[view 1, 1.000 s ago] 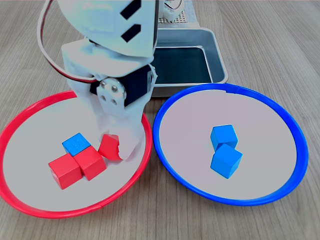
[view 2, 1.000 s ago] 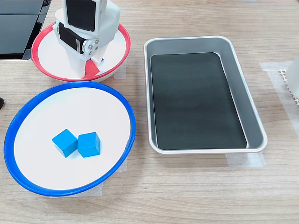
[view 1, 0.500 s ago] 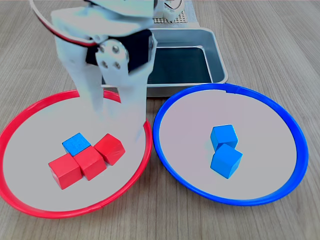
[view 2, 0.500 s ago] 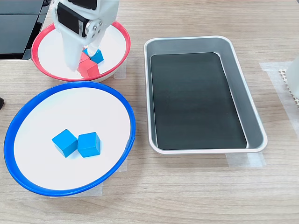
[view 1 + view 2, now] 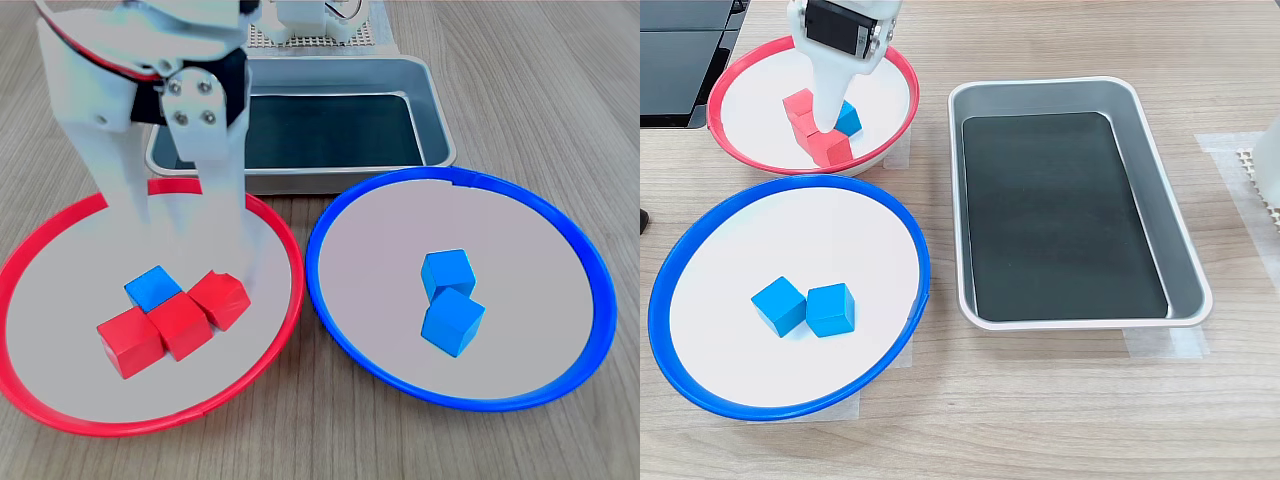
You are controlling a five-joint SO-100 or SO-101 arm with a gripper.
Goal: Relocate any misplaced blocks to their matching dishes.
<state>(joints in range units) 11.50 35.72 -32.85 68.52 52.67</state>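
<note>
The red-rimmed dish holds three red blocks and one blue block, all touching in a cluster. They show again in the second exterior view as red blocks and the blue block in the red-rimmed dish. My white gripper hangs open and empty just above that cluster, and it is also seen as the gripper from the other side. Two blue blocks lie side by side in the blue-rimmed dish, seen too as blue blocks in the blue-rimmed dish.
A rectangular metal tray with a dark floor stands behind the dishes in the first exterior view. In the second exterior view the metal tray lies to the right of them. Bare wooden tabletop surrounds everything.
The gripper opened and let go of a red block, which now rests beside the other blocks in the red-rimmed dish. It then rose and shifted toward the first exterior view's left.
</note>
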